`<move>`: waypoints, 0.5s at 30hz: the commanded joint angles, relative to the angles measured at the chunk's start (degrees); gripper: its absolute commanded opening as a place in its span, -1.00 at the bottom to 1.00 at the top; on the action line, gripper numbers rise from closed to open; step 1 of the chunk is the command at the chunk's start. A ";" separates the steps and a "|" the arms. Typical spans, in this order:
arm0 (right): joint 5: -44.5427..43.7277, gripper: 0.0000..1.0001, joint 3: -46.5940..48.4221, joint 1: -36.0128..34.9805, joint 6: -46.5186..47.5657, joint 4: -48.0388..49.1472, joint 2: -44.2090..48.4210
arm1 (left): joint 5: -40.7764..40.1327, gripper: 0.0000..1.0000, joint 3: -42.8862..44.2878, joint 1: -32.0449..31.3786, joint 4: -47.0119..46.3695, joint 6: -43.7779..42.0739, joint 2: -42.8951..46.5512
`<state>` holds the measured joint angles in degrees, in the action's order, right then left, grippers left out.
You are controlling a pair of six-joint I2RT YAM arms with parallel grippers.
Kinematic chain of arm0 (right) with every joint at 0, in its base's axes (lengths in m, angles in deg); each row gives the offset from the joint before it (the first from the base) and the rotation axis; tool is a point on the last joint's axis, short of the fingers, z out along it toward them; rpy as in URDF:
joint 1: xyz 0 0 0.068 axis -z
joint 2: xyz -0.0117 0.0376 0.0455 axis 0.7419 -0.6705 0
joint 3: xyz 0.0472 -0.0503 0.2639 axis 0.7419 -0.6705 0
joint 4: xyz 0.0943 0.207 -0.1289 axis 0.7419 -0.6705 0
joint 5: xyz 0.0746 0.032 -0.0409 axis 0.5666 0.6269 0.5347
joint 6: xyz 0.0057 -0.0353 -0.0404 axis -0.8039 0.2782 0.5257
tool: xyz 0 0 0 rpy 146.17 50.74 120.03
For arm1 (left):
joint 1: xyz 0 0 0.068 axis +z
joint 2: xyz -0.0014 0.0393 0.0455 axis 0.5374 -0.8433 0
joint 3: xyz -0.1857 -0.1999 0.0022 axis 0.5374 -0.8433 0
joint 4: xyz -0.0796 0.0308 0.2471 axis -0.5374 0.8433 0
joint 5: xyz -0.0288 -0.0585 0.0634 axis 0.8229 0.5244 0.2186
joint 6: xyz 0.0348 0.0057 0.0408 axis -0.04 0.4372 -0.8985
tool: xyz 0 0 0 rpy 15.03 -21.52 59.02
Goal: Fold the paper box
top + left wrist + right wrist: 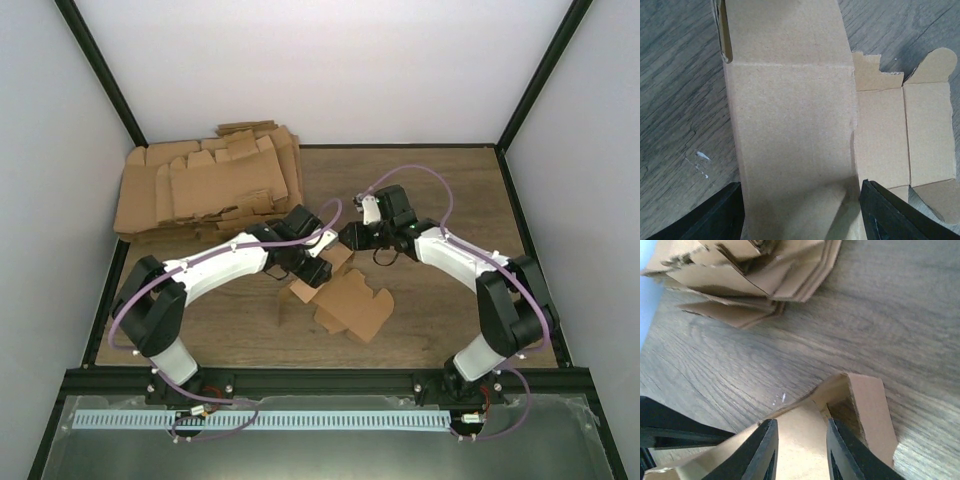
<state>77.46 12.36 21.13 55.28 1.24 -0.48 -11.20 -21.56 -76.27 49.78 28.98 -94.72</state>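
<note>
The paper box [352, 305] is a brown cardboard cut-out, partly folded, lying mid-table. In the left wrist view one long panel [790, 125] stands up from it, with flat flaps [905, 135] to the right. My left gripper [320, 262] is over the box's left part. Its jaws [800, 185] are wide apart, one on each side of that panel. My right gripper [357, 238] is at the box's far end. Its jaws [799, 422] are a narrow gap apart in front of a raised panel [800, 445], beside a curled flap [867, 410]. I cannot see either pinching the card.
An untidy pile of flat brown cardboard blanks [205, 185] lies at the back left, and it also shows at the top of the right wrist view [755, 275]. Black frame posts and white walls enclose the wooden table [450, 190]. The two grippers are close together.
</note>
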 commanded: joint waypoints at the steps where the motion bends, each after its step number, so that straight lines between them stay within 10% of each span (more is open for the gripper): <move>1: 0.23 -0.42 2.07 0.23 1.66 -2.46 -1.79 | 1.06 0.34 -0.89 0.00 -2.24 1.03 2.38; 15: 5.52 -0.73 -1.23 0.13 1.53 -0.37 -4.37 | 4.66 0.30 -2.05 0.32 -4.84 1.71 3.78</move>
<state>79.76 11.88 21.13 56.50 -0.29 -4.07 -8.35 -22.66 -76.25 47.07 30.32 -92.12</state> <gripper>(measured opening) 0.154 0.651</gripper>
